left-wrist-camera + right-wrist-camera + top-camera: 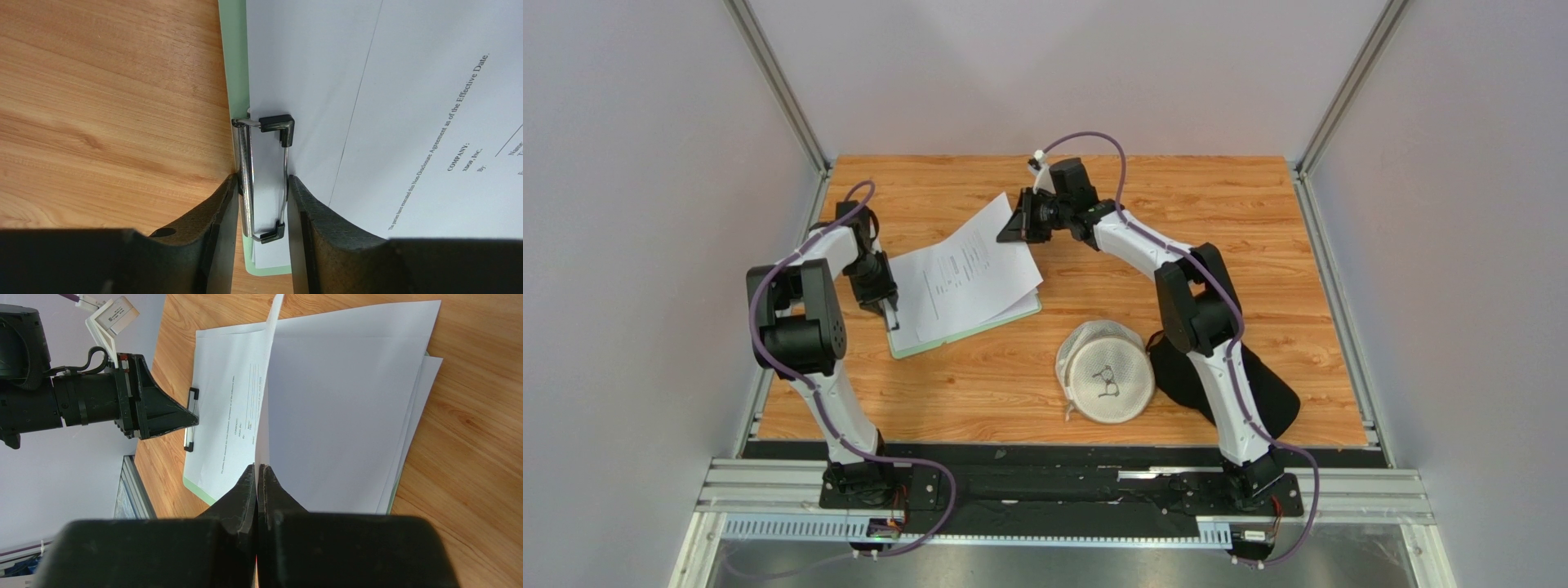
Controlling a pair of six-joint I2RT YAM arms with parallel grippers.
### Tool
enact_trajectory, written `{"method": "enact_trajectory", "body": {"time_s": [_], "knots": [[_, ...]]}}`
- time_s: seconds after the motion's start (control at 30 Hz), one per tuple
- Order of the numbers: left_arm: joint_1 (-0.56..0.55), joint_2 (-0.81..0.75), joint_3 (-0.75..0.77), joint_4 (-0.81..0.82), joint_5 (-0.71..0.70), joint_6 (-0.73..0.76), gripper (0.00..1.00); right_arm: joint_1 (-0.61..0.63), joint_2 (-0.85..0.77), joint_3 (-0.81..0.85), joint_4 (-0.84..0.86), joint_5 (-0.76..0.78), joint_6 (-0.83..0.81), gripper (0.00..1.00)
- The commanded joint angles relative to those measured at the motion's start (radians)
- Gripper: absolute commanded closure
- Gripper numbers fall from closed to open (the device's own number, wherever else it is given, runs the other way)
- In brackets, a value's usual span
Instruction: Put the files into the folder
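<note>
The light-green folder (940, 344) lies left of the table's middle, its green edge (233, 61) peeking out beside the files (952, 288), a stack of white sheets. The top sheet (399, 92) carries printed text. My left gripper (263, 184) is part open around the folder's metal clip (253, 153), one finger on the bar and the other on the wire. My right gripper (258, 468) is shut on the edge of one sheet (270, 386) and holds that far corner (989, 233) lifted above the stack (350, 416).
A white round cap (1107, 371) with a small black drawing lies near the front middle. A black cloth (1259, 392) lies under the right arm. Metal frame posts and grey walls close in the table's left, right and back sides.
</note>
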Motion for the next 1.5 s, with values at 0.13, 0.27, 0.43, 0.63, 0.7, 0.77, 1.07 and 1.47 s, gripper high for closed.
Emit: {"method": "enact_trajectory", "body": {"time_s": [0.13, 0.27, 0.43, 0.63, 0.7, 0.77, 1.07, 1.47], "knots": [[-0.032, 0.003, 0.012, -0.012, 0.002, 0.015, 0.61, 0.007, 0.028, 0.061, 0.026, 0.022, 0.006, 1.00], [-0.035, -0.029, 0.012, -0.024, -0.047, 0.017, 0.45, 0.007, 0.037, 0.061, 0.026, 0.026, 0.006, 1.00], [-0.034, -0.043, 0.028, -0.049, -0.090, 0.023, 0.38, 0.007, 0.043, 0.070, 0.023, 0.023, 0.004, 1.00], [-0.034, 0.014, 0.051, -0.063, -0.061, 0.018, 0.41, 0.007, 0.050, 0.090, 0.012, 0.022, 0.006, 1.00], [-0.034, 0.026, 0.061, -0.063, -0.058, 0.020, 0.44, 0.007, 0.048, 0.090, 0.012, 0.020, 0.007, 1.00], [-0.034, 0.043, 0.074, -0.064, -0.038, 0.023, 0.47, 0.007, 0.049, 0.090, 0.010, 0.019, 0.007, 1.00], [-0.044, 0.066, 0.074, -0.081, -0.070, 0.034, 0.40, 0.008, 0.057, 0.098, 0.010, 0.016, 0.006, 1.00], [-0.044, 0.080, 0.109, -0.098, 0.019, 0.078, 0.73, 0.019, 0.063, 0.103, 0.000, 0.032, 0.010, 1.00]]}}
